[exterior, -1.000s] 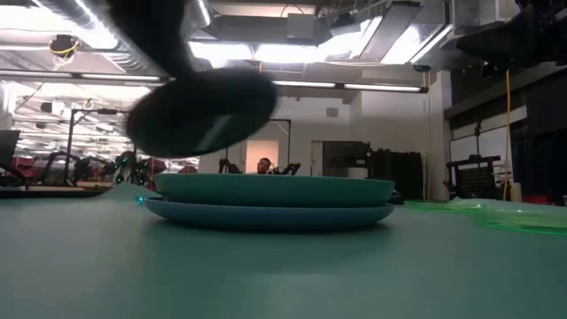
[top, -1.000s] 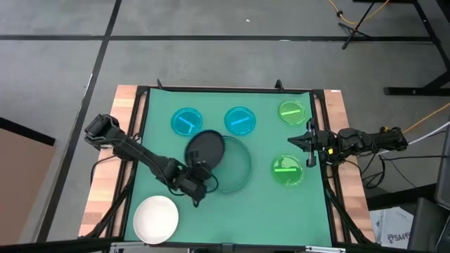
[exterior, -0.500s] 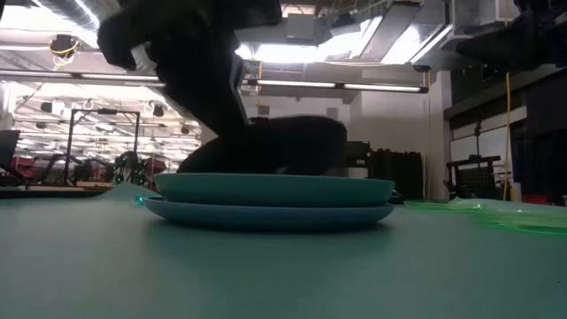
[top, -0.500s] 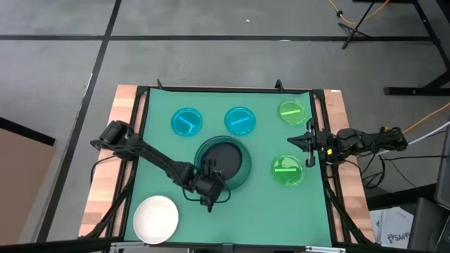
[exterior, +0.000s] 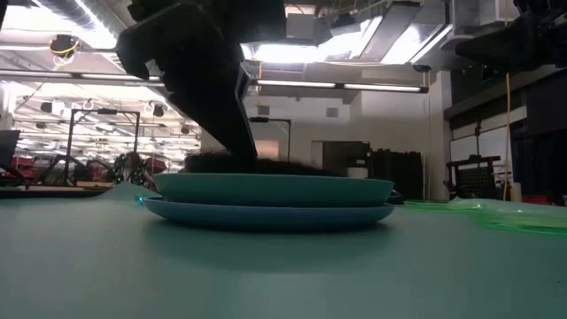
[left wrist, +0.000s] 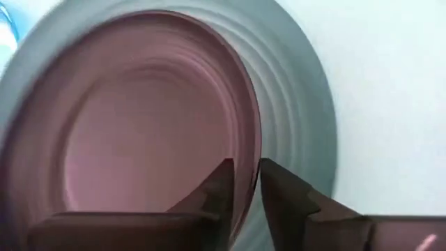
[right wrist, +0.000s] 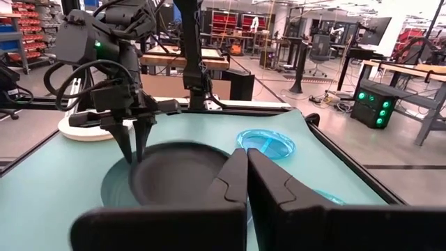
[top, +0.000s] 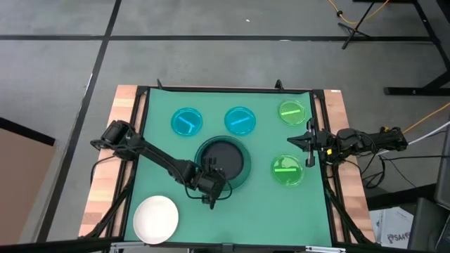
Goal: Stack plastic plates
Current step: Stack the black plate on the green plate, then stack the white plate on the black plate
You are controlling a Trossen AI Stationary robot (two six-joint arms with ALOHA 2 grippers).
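The medium black plate [top: 225, 159] lies in the large dark green plate [top: 247, 174], which sits on the large blue plate [exterior: 266, 215]. My left gripper [top: 213, 178] stands at the black plate's near rim, slightly open and opening. The white plate [top: 156, 218] rests flat near the table's near left corner. Two small cyan plates [top: 186, 121] [top: 240, 121] lie toward the far edge. Two small green plates [top: 291, 112] [top: 288, 171] lie on the right. My right gripper [top: 309, 145] waits shut at the right edge, between the green plates. My left gripper [left wrist: 245, 174] is letting go of the black plate's near rim [left wrist: 249, 146], one finger inside the rim and one outside. The fingers [right wrist: 129, 149] come from above, pointing down. The plate lies level in the dark green plate [left wrist: 300, 125].
Wooden strips and a dark frame [top: 144, 119] border the green mat. Open mat lies along the near edge, right of the white plate. The left arm [top: 148, 153] stretches across the mat's left half.
My left gripper moved right and toward the near edge, then down. It carried the black plate from a tilted, lifted position over the stack's left side. The plate now lies level inside the dark green plate.
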